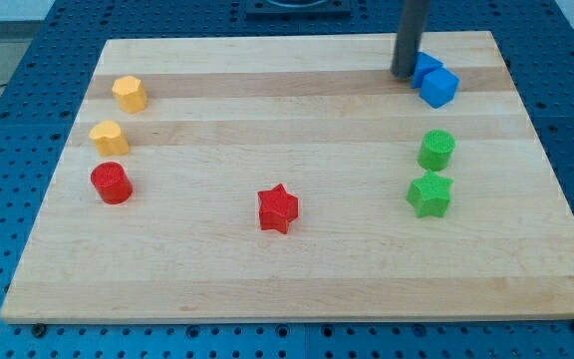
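My tip [403, 73] rests on the wooden board [267, 269] near the view's top right. It touches the left side of a blue block [426, 67], whose shape is partly hidden. A blue cube [439, 87] sits right against that block, just lower right. Below them stand a green cylinder [436, 150] and a green star [430, 194]. A red star [277, 208] lies near the board's middle bottom. On the left are a yellow hexagon-like block [129, 93], a second yellow block [109, 137] and a red cylinder [112, 182].
A blue perforated table [8, 150] surrounds the board on all sides. The dark rod rises out of the view's top edge.
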